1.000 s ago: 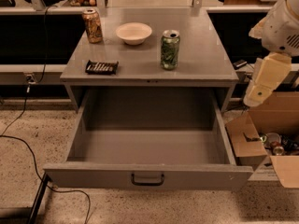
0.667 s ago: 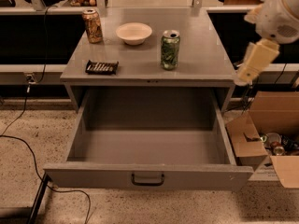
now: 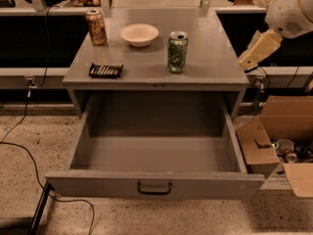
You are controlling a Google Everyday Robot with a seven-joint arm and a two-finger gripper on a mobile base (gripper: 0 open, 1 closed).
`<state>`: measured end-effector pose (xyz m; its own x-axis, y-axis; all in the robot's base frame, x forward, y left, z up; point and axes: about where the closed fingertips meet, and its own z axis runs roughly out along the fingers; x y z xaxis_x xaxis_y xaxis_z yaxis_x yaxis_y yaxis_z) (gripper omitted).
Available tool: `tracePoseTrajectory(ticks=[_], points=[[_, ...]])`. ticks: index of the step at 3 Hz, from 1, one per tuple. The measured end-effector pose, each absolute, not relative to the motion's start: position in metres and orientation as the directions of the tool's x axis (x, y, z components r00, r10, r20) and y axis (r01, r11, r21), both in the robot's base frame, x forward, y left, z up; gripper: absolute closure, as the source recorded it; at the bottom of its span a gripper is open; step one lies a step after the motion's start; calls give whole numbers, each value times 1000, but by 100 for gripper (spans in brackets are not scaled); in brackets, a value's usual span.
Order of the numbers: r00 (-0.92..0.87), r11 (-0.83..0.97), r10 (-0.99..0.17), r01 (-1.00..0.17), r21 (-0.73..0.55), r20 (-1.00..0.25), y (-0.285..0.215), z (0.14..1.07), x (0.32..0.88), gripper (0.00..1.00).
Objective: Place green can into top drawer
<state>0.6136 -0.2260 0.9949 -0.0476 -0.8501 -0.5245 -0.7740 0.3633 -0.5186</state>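
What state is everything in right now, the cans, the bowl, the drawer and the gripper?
green can: upright on the cabinet top, already opened, not held.
top drawer: pulled wide open, nothing inside.
orange-brown can: upright, back left of the top.
bowl: upright, looks empty.
gripper: in the air off the top's right edge, apart from the green can.
cardboard box: flaps open.

cabinet top (image 3: pixel 205 67): green can (image 3: pixel 177 53); orange-brown can (image 3: pixel 96 27); bowl (image 3: pixel 139 35); dark snack bar | gripper (image 3: pixel 248 61): beyond right edge

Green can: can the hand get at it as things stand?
Probably yes. The hand hangs off the right edge of the table, and the green can stands upright with nothing between them.
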Motion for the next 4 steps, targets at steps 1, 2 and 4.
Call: tracePoseTrajectory(ticks=[1, 2, 4], points=[[-43, 364, -847, -773, -520, -529, -225, 994, 615, 0], [-23, 398, -815, -749, -529, -579, -211, 991, 628, 0], [26, 538, -636, -702, -467, -771, -181, 978, 669, 0]])
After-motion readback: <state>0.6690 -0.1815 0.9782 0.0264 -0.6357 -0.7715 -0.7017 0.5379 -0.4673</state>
